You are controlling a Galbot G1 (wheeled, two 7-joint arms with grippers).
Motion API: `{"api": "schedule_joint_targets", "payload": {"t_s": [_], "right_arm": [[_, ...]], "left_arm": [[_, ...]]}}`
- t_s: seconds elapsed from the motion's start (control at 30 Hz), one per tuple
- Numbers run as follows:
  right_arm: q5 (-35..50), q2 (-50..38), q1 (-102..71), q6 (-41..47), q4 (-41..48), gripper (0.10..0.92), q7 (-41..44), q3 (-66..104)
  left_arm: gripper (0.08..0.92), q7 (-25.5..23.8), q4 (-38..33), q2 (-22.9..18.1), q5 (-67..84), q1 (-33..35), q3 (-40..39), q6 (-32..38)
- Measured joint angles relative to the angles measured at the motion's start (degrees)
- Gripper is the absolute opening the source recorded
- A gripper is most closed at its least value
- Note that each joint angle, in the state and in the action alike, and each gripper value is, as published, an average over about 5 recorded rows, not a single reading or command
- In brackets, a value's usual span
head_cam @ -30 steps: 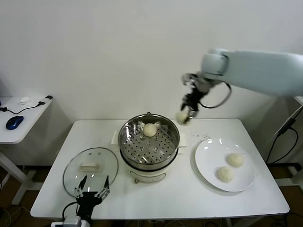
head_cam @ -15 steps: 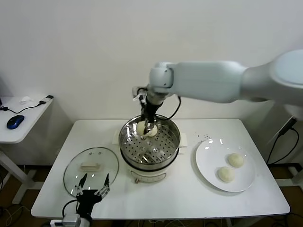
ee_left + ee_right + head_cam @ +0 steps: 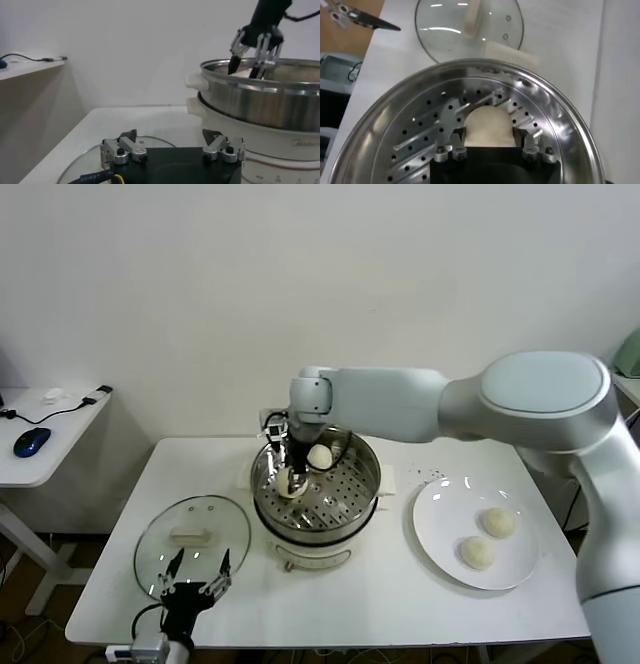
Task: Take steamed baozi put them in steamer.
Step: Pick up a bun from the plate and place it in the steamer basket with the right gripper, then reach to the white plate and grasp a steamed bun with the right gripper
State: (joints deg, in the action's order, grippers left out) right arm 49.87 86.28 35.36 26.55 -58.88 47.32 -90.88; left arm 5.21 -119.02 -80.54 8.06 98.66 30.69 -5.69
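The steamer [image 3: 342, 496] stands mid-table, a shiny pot with a perforated tray [image 3: 420, 135] on a white base. One steamed baozi [image 3: 320, 455] lies at the tray's back. My right gripper [image 3: 290, 481] reaches down into the tray's left side, opening around a second baozi [image 3: 489, 126], which rests low on the holes with a finger at each side. Two more baozi [image 3: 497, 522] [image 3: 476, 553] lie on the white plate [image 3: 440, 519] to the right. My left gripper [image 3: 170, 135] is parked open over the glass lid's near edge, holding nothing.
The round glass lid [image 3: 192, 534] with its white handle lies flat left of the steamer. A small side table [image 3: 45, 434] with a blue mouse stands beyond the table's left edge. The steamer's white handle [image 3: 192, 80] faces my left gripper.
My right arm has carried the baozi from above the table right of the steamer across the rim and down onto the left side of the tray. The left arm has not moved.
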Motion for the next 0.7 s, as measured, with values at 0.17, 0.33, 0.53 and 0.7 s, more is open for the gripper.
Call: {"api": "schedule_joint_targets", "payload": {"t_s": [0.17,0.33,0.53,0.7], "right_arm": [[-0.35,-0.47,0.31,-1.2,-0.42,0.764,0.37,0.31],[-0.13,-2.45,3.64,-4.64,-2.04,0.819,3.18,-0.88],[0.55,-8.4,10.81,-9.39,-5.67,0.823,8.06,-4.12],[-0.86,-17.08,17.49,-12.2,-10.52,0.823,10.53,-9.12]], "left_arm": [[0.823,0.12,-0.35,0.0,0.06,0.22,-0.1,0.06],[0.823,0.2,-0.88,0.0,0.06,0.6,-0.03,0.14],[0.823,0.32,-1.66,0.0,0.12,1.0,0.24,0.17],[0.823,0.33,-2.21,-0.05,0.15,0.81,0.18,0.05]]}}
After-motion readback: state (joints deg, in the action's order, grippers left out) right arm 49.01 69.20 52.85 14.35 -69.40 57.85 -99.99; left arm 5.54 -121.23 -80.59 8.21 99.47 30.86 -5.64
